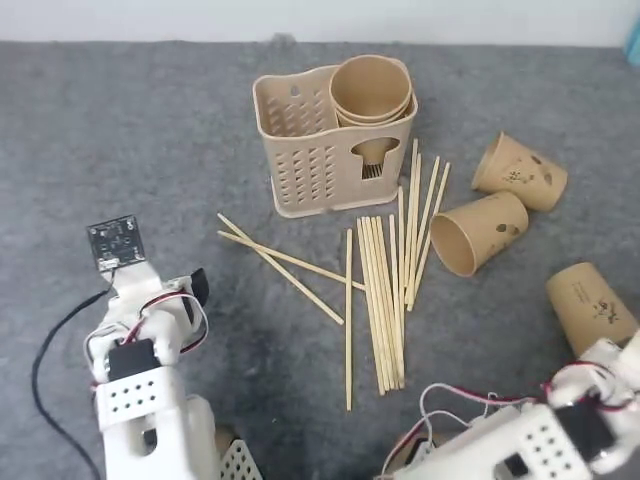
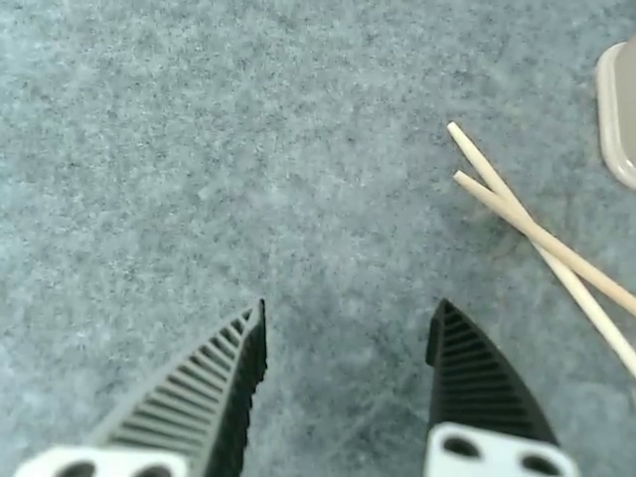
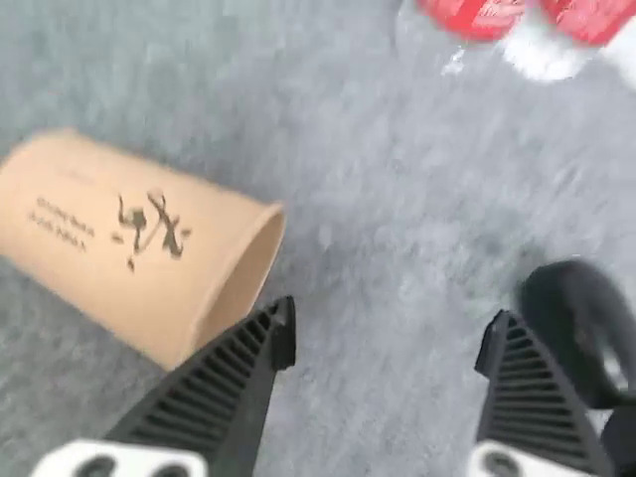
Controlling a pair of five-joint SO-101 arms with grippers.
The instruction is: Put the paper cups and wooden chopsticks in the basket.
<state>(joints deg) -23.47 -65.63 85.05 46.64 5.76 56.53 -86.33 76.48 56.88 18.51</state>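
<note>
A beige slotted basket [image 1: 300, 160] stands at the back centre, with stacked paper cups [image 1: 372, 88] in its right compartment. Three more paper cups lie on their sides to the right: one [image 1: 520, 172] far back, one [image 1: 480, 232] beside the chopsticks, one [image 1: 590, 305] near the right arm [image 1: 590, 410]. A bundle of wooden chopsticks [image 1: 385, 300] lies in front of the basket, and a crossed pair [image 1: 285, 262] to its left. My left gripper [image 2: 351, 306] is open over bare carpet, short of the pair's ends [image 2: 497, 194]. My right gripper [image 3: 390, 318] is open beside the nearest cup [image 3: 139, 258].
Grey carpet [image 1: 120, 130] covers the table. The basket's corner [image 2: 618, 109] shows in the left wrist view. Red and white objects [image 3: 497, 15] lie beyond the right gripper. The left arm [image 1: 150, 330] sits at the front left, with free carpet behind it.
</note>
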